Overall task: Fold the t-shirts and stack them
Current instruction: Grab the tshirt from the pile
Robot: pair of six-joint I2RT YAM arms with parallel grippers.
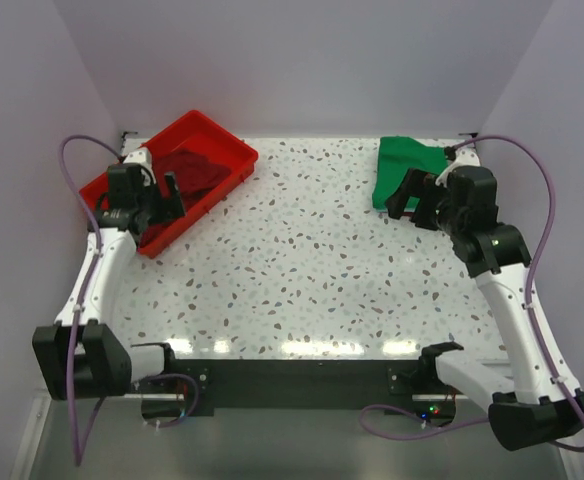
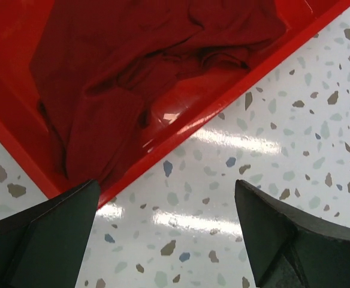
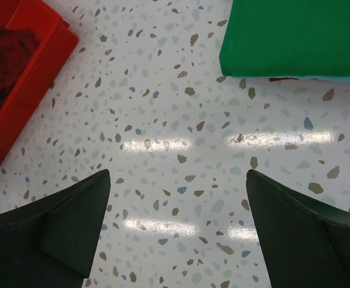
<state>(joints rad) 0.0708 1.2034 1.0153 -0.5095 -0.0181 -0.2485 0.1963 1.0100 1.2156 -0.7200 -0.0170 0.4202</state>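
A crumpled dark red t-shirt [image 1: 192, 170] [image 2: 139, 66] lies in the red plastic tray [image 1: 234, 150] [image 2: 181, 129] at the far left of the table. My left gripper [image 1: 158, 205] [image 2: 166, 195] hangs open over the tray's near edge, nothing between its fingers. A folded bright green t-shirt [image 1: 404, 165] [image 3: 295, 36] rests at the far right on top of other cloth, of which only thin red and light blue edges show. My right gripper [image 1: 415, 200] [image 3: 178, 180] stands open just in front of the green shirt, above bare table.
The speckled white table [image 1: 312, 260] spans the space between tray and green stack. White walls close in at the left, back and right. Purple cables loop from both arms.
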